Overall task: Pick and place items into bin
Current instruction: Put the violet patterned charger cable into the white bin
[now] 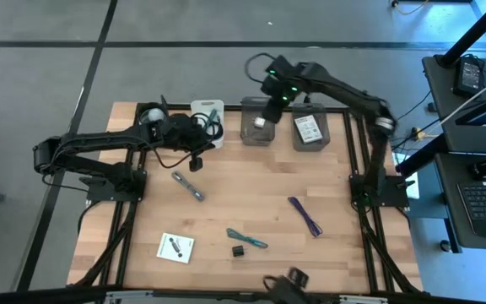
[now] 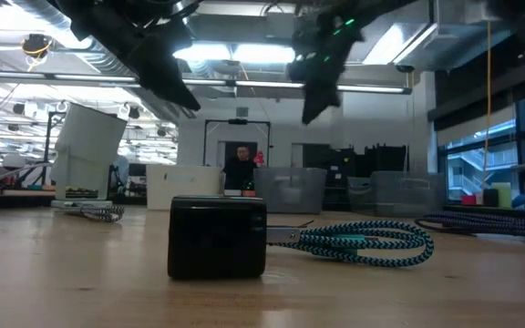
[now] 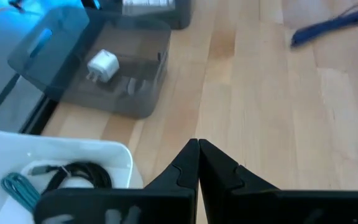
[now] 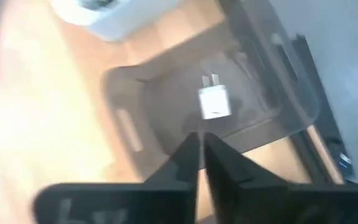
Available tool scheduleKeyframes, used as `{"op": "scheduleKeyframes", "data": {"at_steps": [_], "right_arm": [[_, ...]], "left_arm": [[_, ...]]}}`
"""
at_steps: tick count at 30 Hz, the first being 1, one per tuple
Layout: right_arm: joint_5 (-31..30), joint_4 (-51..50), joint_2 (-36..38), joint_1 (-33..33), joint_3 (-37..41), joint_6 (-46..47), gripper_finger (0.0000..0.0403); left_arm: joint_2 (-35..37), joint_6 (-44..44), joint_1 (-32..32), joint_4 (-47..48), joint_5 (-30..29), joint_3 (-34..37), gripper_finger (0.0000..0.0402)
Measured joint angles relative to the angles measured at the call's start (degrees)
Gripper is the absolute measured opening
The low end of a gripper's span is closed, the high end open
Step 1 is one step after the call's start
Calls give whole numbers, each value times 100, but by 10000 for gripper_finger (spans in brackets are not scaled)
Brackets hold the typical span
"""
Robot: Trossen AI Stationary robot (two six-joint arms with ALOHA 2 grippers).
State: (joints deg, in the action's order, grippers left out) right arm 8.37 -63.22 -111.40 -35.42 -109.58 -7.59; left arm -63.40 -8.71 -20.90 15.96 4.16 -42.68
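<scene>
My right gripper (image 4: 199, 146) hangs above the smoky grey bin (image 1: 257, 123) at the far edge of the table, fingers pressed together on nothing; the white plug-in charger (image 4: 214, 102) lies loose on the bin floor beneath it. My left gripper (image 3: 198, 152) is also pinched shut and empty, hovering by the white tray (image 3: 55, 155) that holds a black coiled cable (image 3: 79, 174) and a teal cord (image 3: 18, 186).

What worries me is what remains. The grey braided cable (image 1: 189, 186), the purple braided cable, the teal braided tie (image 1: 247, 239), the tiny black block (image 1: 239, 251) and the white printed card (image 1: 175, 247) lie well apart on the wood. The flat one looks hard to pinch: I judge the card could slide away under closing fingers. Both arms are crowded near the far edge, so one swinging back could clip the other or nudge a bin wall.
</scene>
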Motion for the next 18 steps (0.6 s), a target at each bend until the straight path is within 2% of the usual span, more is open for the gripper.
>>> {"op": "scheduleKeyframes", "data": {"at_steps": [2, 6, 13, 16, 18], "right_arm": [[337, 516, 704, -15, 849, 172, 9], [658, 1468, 2271, 38, 2650, 746, 9], [705, 3570, 4984, 629, 5480, 2244, 6], [693, 4292, 5772, 935, 6432, 3223, 4], [691, 4393, 6082, 1099, 6865, 3730, 4]], "left_arm": [[0, 40, 4, -163, -9, 0, 5], [0, 437, 16, -629, -118, 0, 19], [0, 647, 21, -1432, -612, 0, 94], [-2, 647, 21, -1725, -993, 0, 124], [-2, 644, 21, -1888, -1154, 0, 135]]}}
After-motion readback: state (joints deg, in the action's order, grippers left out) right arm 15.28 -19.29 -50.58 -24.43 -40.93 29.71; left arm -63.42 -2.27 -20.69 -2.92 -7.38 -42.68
